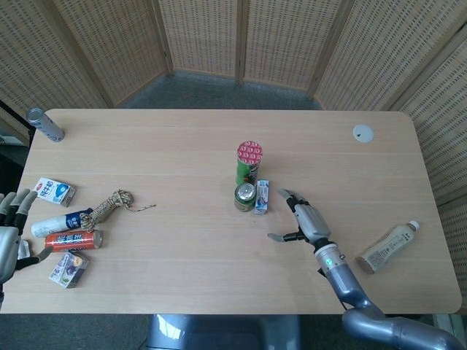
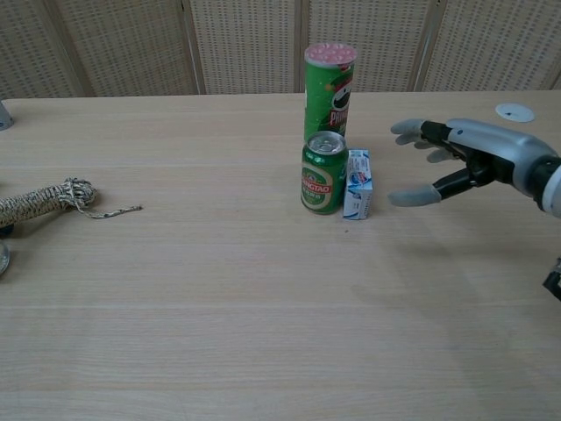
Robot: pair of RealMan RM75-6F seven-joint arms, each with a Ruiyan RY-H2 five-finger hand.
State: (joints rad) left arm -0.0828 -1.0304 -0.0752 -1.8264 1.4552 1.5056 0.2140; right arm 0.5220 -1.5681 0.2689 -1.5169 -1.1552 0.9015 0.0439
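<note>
My right hand (image 1: 301, 218) (image 2: 456, 158) hovers open over the table, fingers spread, just right of a small blue-and-white carton (image 1: 262, 197) (image 2: 358, 183), holding nothing. The carton stands beside a green beer can (image 1: 244, 197) (image 2: 323, 173), with a tall green chips tube (image 1: 249, 161) (image 2: 329, 83) behind them. My left hand (image 1: 9, 235) sits open at the table's left edge, close to a red can (image 1: 73, 240) and a small purple carton (image 1: 69, 269); it is out of the chest view.
At the left lie a coiled rope (image 1: 109, 203) (image 2: 48, 199), a milk carton (image 1: 54, 192), and a white-and-blue bottle (image 1: 61, 222). A grey cylinder (image 1: 45, 125) is at the far left corner. A pale bottle (image 1: 387, 246) lies at the right, a white disc (image 1: 363, 133) far right.
</note>
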